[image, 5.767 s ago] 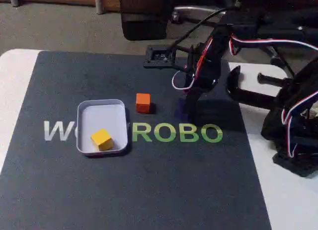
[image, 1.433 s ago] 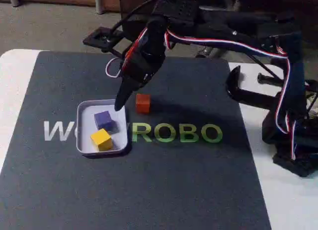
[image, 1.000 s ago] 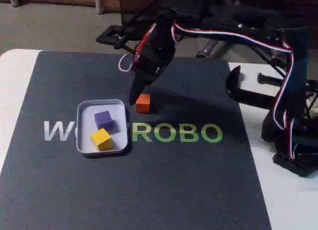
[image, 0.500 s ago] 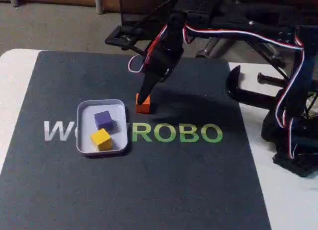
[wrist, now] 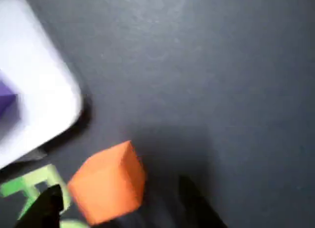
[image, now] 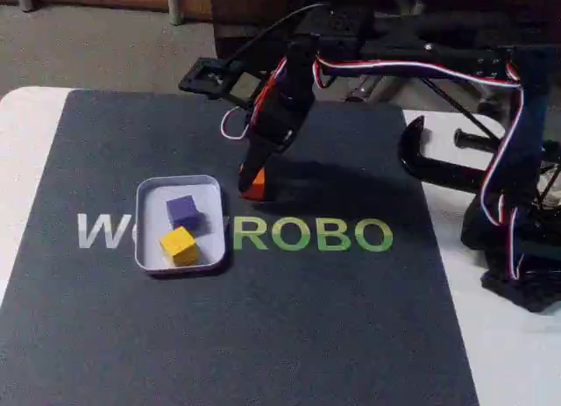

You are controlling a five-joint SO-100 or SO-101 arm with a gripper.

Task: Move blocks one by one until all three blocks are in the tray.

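Around the orange block (wrist: 107, 188) my gripper (image: 252, 180) hangs unclenched, a black fingertip (wrist: 45, 208) on each side and a gap to both. My arm reaches in from three o'clock, wrist bent down. At nine o'clock, the tray (image: 154, 252) holds the purple block (image: 182, 211) and yellow block (image: 179, 245). The mat (image: 289, 336) reads "ROBO".
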